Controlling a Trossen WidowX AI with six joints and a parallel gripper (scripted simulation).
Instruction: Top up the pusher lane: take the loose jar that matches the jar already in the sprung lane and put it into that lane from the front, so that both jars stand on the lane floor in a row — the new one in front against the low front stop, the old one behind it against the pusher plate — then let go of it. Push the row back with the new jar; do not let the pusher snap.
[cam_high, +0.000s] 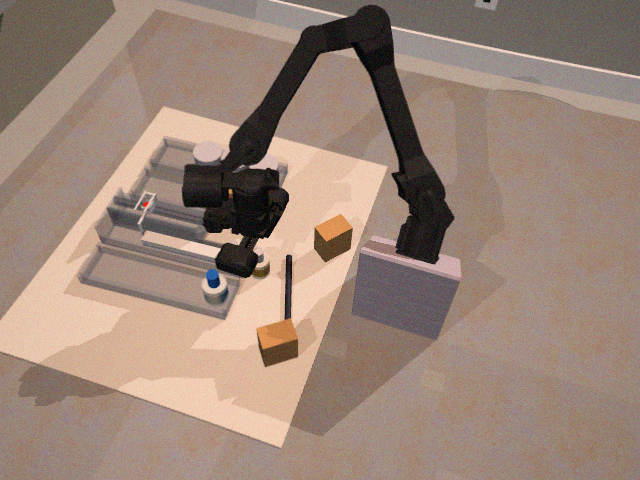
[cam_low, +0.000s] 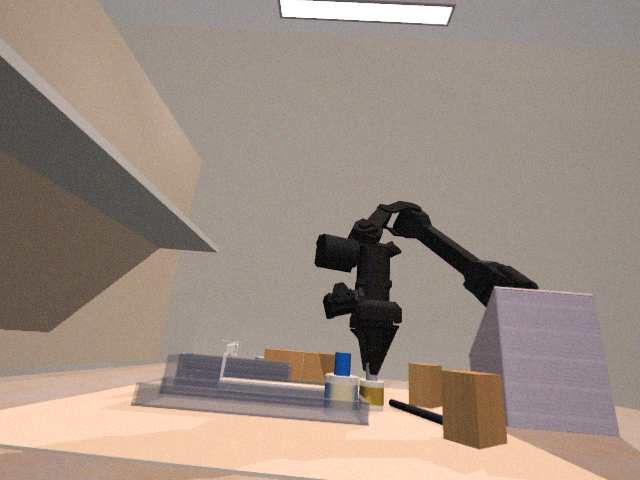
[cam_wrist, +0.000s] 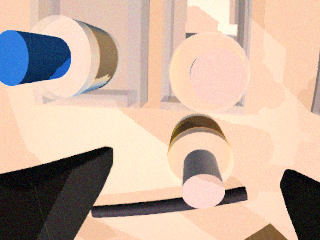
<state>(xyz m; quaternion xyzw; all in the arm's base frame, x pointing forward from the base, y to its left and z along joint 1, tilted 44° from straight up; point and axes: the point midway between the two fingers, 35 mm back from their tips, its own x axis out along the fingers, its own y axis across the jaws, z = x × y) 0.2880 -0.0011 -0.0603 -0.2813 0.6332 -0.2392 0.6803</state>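
From above, the arm is reaching over the grey lanes (cam_high: 155, 242) on the cream mat (cam_high: 155, 372), its gripper (cam_high: 242, 258) hanging over the loose jar (cam_high: 262, 264) just outside the lane fronts, near a black rod (cam_high: 287, 286). From the side, the gripper (cam_low: 373, 369) is pointing straight down above the yellow-banded jar (cam_low: 372, 393) beside a blue-capped jar (cam_low: 341, 384). At the wrist, the fingers are standing spread wide and gripping nothing, the loose jar (cam_wrist: 200, 167) lying between them in front of the jar in the lane (cam_wrist: 210, 74).
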